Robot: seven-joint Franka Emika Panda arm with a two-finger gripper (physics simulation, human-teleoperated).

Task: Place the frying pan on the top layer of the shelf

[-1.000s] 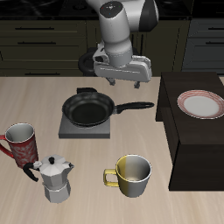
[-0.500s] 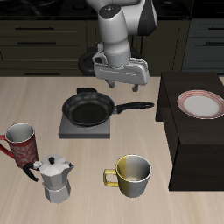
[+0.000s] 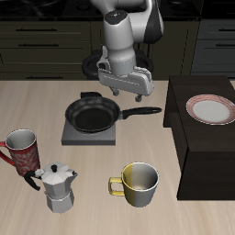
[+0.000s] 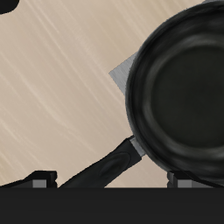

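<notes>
The black frying pan (image 3: pixel 91 116) sits on a grey square burner plate (image 3: pixel 89 136) in the middle of the table, its long handle (image 3: pixel 140 112) pointing toward the shelf (image 3: pixel 207 151). The shelf is a dark boxy unit at the table's side. My gripper (image 3: pixel 127 94) hangs open and empty just above and behind the handle, not touching it. In the wrist view the pan (image 4: pixel 179 96) and its handle (image 4: pixel 103 168) lie below the gripper (image 4: pixel 109 179), with the handle running between the two fingertips (image 4: pixel 39 178).
A pink-rimmed plate (image 3: pixel 212 109) lies on the shelf's top. A red mug (image 3: pixel 20 147), a metal moka pot (image 3: pixel 60 186) and a yellow mug (image 3: pixel 139 182) stand near the table's front edge. Dark cabinets line the back.
My gripper has come down a little toward the pan's handle, staying open. The pan and the other objects have not moved.
</notes>
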